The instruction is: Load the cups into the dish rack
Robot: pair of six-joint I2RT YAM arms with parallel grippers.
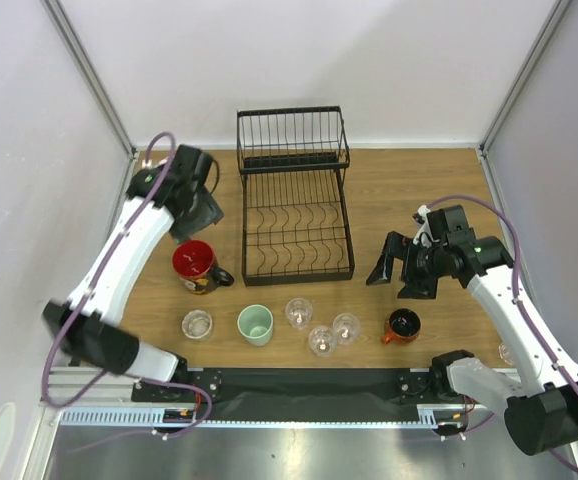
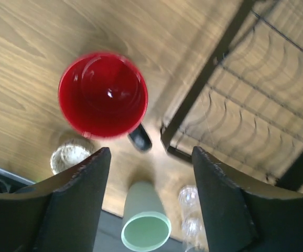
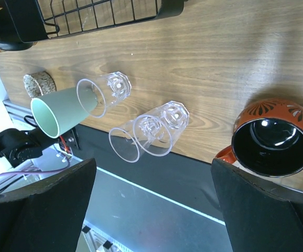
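No text, label, brand, number or sign can be read in any view. The orange ceramic mug with glossy black inside (image 3: 273, 140) carries only a dark painted petal pattern near its rim, no letters. The dark mug with red inside (image 1: 195, 262) has yellow-orange marks on its outer wall, too small and blurred to tell whether they are writing or decoration.
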